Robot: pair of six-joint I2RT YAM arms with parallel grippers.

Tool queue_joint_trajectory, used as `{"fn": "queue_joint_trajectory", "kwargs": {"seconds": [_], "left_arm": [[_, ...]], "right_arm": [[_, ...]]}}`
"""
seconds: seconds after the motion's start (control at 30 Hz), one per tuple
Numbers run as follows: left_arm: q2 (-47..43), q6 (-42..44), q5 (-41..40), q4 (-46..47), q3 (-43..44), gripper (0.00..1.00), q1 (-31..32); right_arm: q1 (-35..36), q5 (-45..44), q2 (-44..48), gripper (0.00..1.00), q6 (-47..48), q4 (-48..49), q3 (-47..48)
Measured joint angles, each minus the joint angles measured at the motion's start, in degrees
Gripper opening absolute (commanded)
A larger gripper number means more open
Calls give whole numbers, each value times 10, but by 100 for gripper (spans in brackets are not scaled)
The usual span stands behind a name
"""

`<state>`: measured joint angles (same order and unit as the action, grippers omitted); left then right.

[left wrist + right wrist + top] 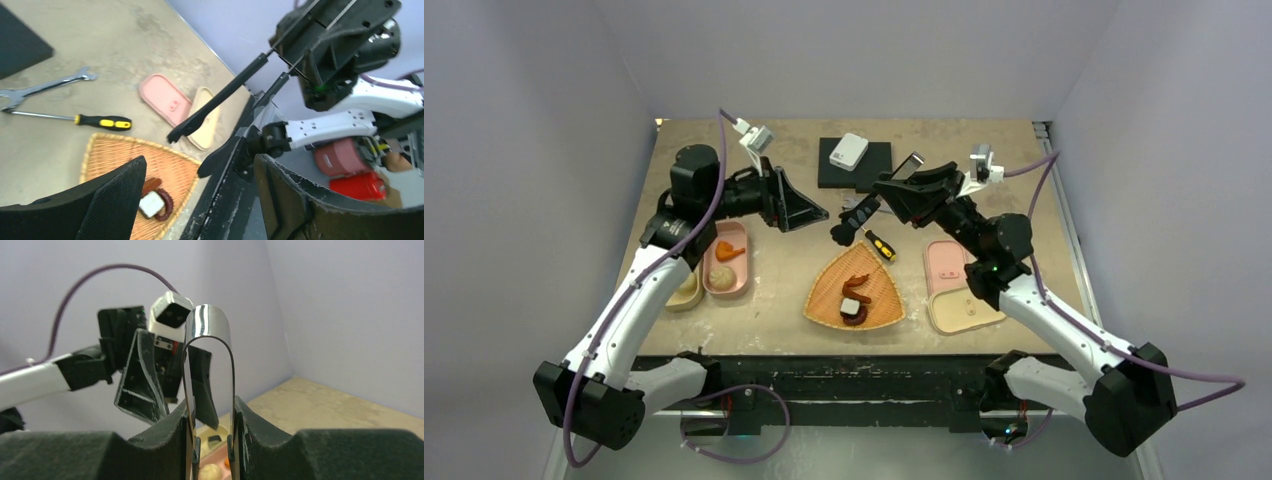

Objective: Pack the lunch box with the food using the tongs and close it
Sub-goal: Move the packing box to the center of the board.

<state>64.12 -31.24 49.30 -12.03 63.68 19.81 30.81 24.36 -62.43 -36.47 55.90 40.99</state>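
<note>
The tongs (852,222) hang over the middle of the table with my right gripper (898,190) shut on their arms. In the right wrist view their silver bend (207,330) rises between my pads (167,440). My left gripper (809,212) stands open just left of the tong tips, nothing between its fingers (115,195). The pink lunch box (745,270) at the left holds a beige bun (721,275) and an orange piece (728,250). More food lies on a woven basket tray (884,315): red-orange bits (857,283) and a black-and-white piece (852,310).
A beige box (686,292) sits beside the pink one. A pink lid (944,262) and a beige lid (964,312) lie at the right. A yellow-and-black screwdriver (881,245) and a silver wrench (40,89) lie behind the basket. A black block (854,165) with a white device stands further back.
</note>
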Motion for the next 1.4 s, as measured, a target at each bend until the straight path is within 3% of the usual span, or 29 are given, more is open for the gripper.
{"fn": "queue_joint_trajectory", "kwargs": {"seconds": [0.2, 0.33, 0.47, 0.63, 0.83, 1.4], "left_arm": [[0, 62, -72, -69, 22, 80, -21], [2, 115, -258, -118, 24, 80, -22], [1, 139, -456, -111, -20, 80, -26], [-11, 155, -584, -97, -116, 80, -32], [-12, 173, -644, -82, -127, 80, -37], [7, 176, -671, -82, -127, 81, -37]], "right_arm": [[0, -31, 34, 31, 77, -94, -1], [21, -60, 60, 30, 117, -135, -22], [84, -115, 74, 29, 148, -178, -43], [141, -160, 74, 29, 175, -222, -71], [164, -186, 68, 32, 225, -270, -82], [177, -203, 3, 33, 301, -292, -103]]}}
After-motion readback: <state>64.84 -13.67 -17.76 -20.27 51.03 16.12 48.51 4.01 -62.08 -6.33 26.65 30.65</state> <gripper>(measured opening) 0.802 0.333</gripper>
